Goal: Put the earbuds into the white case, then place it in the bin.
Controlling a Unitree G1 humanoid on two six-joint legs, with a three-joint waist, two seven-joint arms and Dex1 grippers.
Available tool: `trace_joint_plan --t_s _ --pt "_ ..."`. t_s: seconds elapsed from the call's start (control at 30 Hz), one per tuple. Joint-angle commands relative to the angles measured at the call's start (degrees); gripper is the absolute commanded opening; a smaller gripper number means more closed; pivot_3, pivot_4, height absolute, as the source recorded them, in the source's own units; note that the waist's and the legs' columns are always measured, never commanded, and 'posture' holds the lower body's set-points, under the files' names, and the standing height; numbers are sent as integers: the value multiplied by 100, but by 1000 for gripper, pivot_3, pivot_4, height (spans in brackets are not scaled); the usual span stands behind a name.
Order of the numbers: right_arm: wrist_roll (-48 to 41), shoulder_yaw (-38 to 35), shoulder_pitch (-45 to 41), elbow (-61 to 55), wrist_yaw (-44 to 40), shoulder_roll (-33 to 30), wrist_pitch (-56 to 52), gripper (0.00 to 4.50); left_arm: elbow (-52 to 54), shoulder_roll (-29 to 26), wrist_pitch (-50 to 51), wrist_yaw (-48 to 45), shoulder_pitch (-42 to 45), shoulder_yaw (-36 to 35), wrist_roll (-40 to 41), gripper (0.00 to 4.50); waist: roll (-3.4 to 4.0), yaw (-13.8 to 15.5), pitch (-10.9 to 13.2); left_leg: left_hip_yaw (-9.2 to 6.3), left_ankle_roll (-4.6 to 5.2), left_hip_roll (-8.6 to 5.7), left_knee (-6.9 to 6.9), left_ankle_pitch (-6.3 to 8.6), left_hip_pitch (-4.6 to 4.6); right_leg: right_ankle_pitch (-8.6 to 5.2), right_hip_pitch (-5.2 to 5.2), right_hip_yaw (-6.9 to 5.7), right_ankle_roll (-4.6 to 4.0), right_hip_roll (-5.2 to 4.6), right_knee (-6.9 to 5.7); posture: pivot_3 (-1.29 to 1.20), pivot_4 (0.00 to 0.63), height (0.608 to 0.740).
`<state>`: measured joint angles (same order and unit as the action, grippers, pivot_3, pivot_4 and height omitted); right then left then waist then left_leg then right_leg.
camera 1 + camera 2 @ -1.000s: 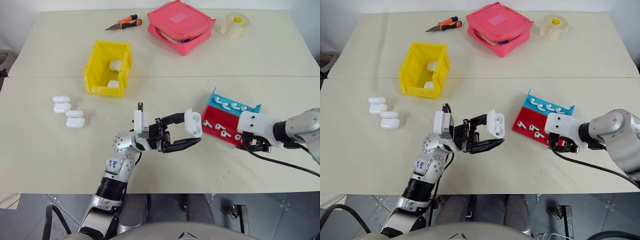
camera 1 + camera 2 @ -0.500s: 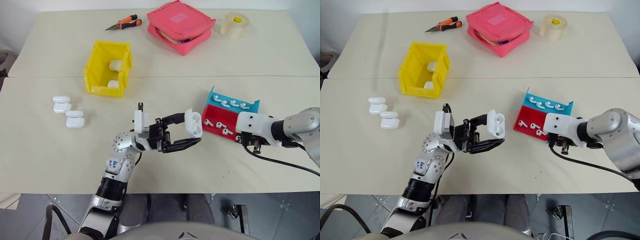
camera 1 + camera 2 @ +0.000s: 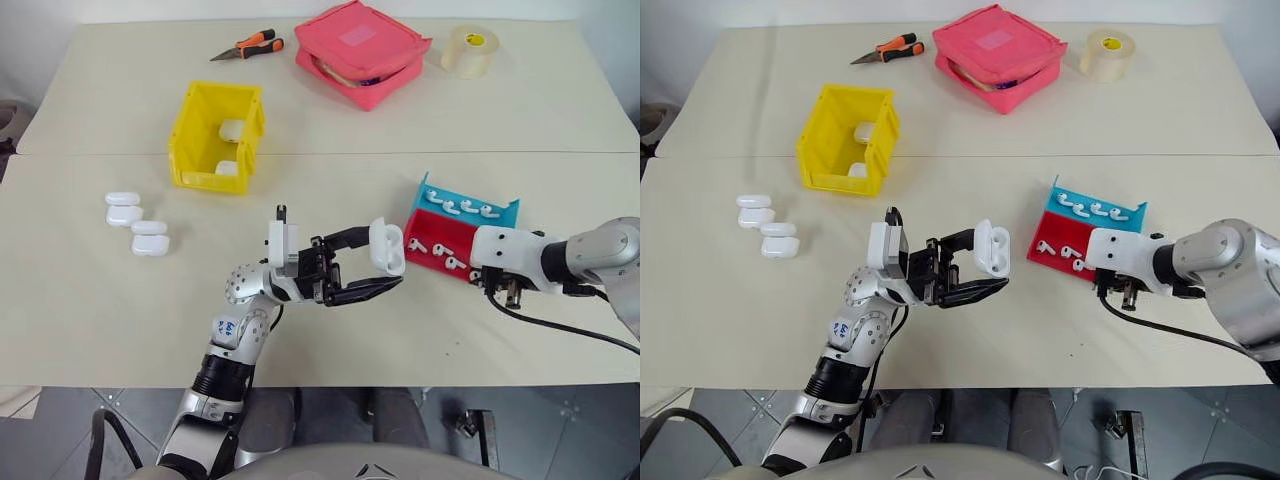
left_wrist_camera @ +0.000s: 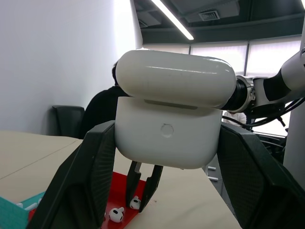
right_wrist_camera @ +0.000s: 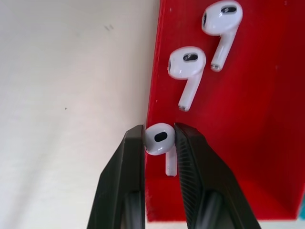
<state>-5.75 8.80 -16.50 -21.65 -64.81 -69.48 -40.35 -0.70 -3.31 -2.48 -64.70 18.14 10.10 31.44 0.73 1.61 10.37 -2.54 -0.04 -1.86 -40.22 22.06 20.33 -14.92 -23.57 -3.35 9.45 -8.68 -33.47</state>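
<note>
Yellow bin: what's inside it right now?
Two white cases lie in the yellow bin: one toward the back, another by the front lip. The floor behind its near-left wall is hidden, so anything lying there can't be seen.

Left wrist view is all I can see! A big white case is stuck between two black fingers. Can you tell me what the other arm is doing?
Observer: The right gripper is shut on one earbud at the red tray's edge.
Operator: Are more earbuds left there?
Observer: Three more lie on the red part.
Operator: Where's the bin?
Observer: The yellow bin sits farther back to the left, with two cases inside.
</note>
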Motion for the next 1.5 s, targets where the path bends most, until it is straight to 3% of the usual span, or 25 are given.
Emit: trace_joint_plan --t_s 0.03,0.13,0.2,0.33,0.43,0.7,1.0,1.5 --pt "-766 -1394 428 -537 -88 227 -53 545 147 22 46 -63 51 -30 182 2807 0 -3 0 1 0 0 0 0 0 0 0 1 0 0 1 0 150 740" --pt "-1350 -2313 836 -816 -98 825 504 545 86 -24 72 -145 92 -93 224 2807 -1 4 0 0 0 2 -1 0 -2 1 4 -2 1 2 -2 0 150 740" --pt "-1815 -2931 1157 -900 186 1628 806 545 -34 -53 197 -225 181 -90 252 2807 -3 0 0 0 0 2 -1 0 -4 1 6 -3 2 2 -2 0 150 740" --pt "-2761 -3375 1352 -1161 722 2822 1005 545 -211 -198 482 -396 322 -181 365 2807 -3 -4 -1 4 -1 -1 -8 -1 -8 2 10 2 4 2 -9 0 150 740" --pt "-3403 -3240 1166 -1431 1421 3664 984 545 -282 -294 706 -407 429 -260 406 2807 -2 -47 -1 3 -4 5 -6 -2 -12 2 7 3 4 6 -12 0 150 740" --pt "-3870 -2043 653 -1939 2413 4661 1019 545 -272 -513 1094 -452 563 -513 536 2807 4 -41 -5 -1 -8 5 -4 -5 -14 0 4 5 0 8 -19 0 150 740" --pt "-3848 -1425 698 -1899 2681 4891 1247 545 -47 -547 1237 -429 502 -526 546 2807 4 -43 -5 -3 -7 0 -1 -4 -13 0 3 4 0 7 -19 0 150 740" --pt "-3730 -1159 941 -1501 2702 4978 1710 545 111 -545 1242 -355 507 -579 566 2807 4 -45 -5 -1 -6 0 -1 -4 -14 0 3 6 -1 7 -20 0 150 740"
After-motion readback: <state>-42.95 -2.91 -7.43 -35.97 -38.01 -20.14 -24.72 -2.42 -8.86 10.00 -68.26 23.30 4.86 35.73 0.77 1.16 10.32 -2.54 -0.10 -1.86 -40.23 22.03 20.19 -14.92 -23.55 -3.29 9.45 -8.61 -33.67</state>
